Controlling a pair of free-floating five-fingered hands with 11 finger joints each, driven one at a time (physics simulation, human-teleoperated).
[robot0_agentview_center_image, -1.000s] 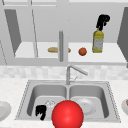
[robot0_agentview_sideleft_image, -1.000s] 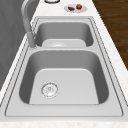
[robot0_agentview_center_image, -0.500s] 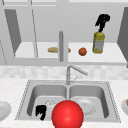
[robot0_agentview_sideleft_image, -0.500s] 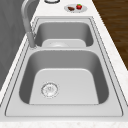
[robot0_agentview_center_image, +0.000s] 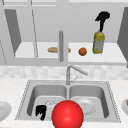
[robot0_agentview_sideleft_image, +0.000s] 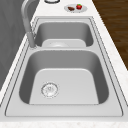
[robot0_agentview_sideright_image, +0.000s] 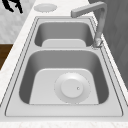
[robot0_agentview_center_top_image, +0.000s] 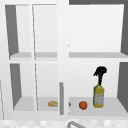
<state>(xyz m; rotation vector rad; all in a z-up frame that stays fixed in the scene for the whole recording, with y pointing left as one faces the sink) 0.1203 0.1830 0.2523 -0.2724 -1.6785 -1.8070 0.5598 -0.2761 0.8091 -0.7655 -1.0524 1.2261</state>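
Note:
My left hand (robot0_agentview_center_image: 41, 111) hangs over the front left corner of the sink (robot0_agentview_center_image: 23, 100), fingers relaxed and pointing down, holding nothing. It appears again past the sink's far end as the hand (robot0_agentview_sideright_image: 13, 5) beside a small white plate (robot0_agentview_sideright_image: 45, 7). A big red ball (robot0_agentview_center_image: 67, 115) sits low in the front view, before the divider between the basins. A round white plate (robot0_agentview_sideright_image: 72, 87) lies flat in the right basin. The left basin holds just its drain (robot0_agentview_sideleft_image: 50, 89).
The faucet (robot0_agentview_center_image: 71, 72) rises behind the divider, spout turned toward the right basin. On the cabinet shelf stand a yellow bottle (robot0_agentview_center_image: 99, 42) with my black right hand at its top, an orange fruit (robot0_agentview_center_image: 82, 51) and a bread roll (robot0_agentview_center_image: 53, 50). A plate of food (robot0_agentview_sideleft_image: 75, 7) sits on the right counter.

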